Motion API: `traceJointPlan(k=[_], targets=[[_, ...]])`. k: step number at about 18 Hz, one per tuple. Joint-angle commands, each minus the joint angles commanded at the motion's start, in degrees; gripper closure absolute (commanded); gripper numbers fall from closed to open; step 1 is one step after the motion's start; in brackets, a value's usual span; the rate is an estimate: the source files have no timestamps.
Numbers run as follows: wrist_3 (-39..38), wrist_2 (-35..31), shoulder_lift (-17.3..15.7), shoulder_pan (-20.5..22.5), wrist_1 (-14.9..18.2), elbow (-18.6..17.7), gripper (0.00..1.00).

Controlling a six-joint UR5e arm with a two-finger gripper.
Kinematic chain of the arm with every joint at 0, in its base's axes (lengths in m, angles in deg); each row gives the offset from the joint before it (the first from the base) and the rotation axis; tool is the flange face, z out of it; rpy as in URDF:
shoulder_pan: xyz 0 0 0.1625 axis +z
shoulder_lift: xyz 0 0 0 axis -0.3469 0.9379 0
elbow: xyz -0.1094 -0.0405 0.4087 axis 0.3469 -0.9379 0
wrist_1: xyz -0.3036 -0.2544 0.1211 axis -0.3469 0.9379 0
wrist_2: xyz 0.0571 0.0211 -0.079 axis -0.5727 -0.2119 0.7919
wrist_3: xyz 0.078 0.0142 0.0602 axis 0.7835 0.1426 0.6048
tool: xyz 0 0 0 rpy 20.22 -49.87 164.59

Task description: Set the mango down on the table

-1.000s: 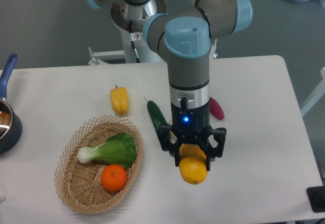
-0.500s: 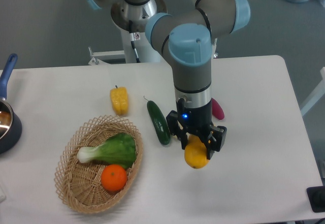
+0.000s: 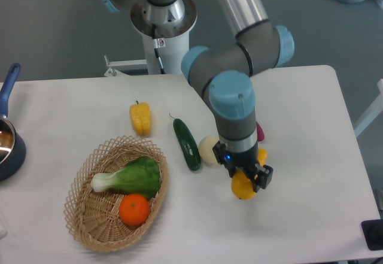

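Left to right: wicker basket [image 3: 81,207] holding greens and an orange [image 3: 134,209]; cucumber [image 3: 187,143] lying beside it; gripper [image 3: 245,177] pinching the mango [image 3: 242,187] low over the table [image 3: 311,174], bare white surface extending rightward to the edge. The mango's long axis cannot be told, fingers covering its top

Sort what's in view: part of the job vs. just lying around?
Job: mango, held in the gripper; table.

Lying about: basket holding the orange and leafy green; yellow pepper; cucumber; pale round item; pan.
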Motion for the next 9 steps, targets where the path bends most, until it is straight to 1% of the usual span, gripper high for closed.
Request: traceJointPlan(k=[2, 5, 9], targets=[[-4.5, 0.9, 0.9, 0.2, -0.1, 1.2, 0.67], [-9.6, 1.6, 3.6, 0.2, -0.1, 3.5, 0.67], [-9.5, 1.8, 4.9, 0.2, -0.1, 4.1, 0.66]])
